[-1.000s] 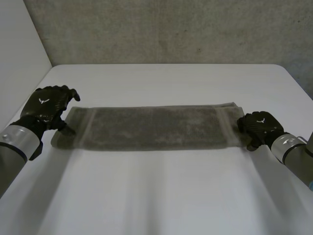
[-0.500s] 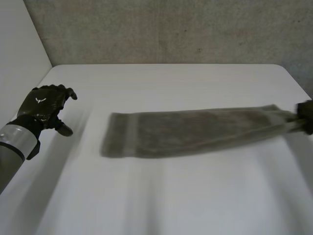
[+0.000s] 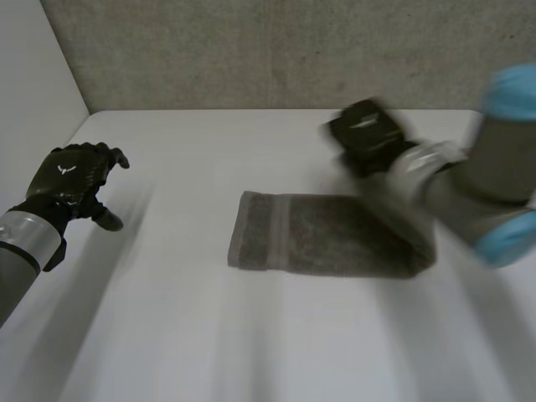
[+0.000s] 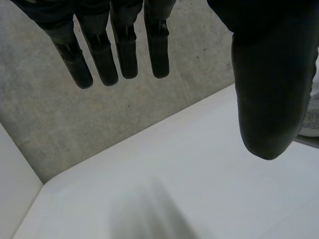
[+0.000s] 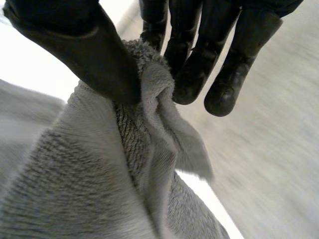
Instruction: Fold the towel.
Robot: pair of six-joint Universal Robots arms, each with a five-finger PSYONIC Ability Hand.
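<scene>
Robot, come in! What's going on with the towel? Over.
Left robot hand open, off towel. Right robot hand pinching towel end. Nothing in the way.

Left hand (image 3: 71,180): fingers straight and spread, thumb apart.
Right hand (image 3: 366,134): aloft, thumb and fingers pinching the towel (image 5: 99,189).

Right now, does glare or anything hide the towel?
Head view: no glare; the right arm covers the right end of the grey terry towel. Right wrist view: well lit, towel edge plain between the right hand's thumb and fingers. Left wrist view: the left hand's thumb blocks the towel's side.
</scene>
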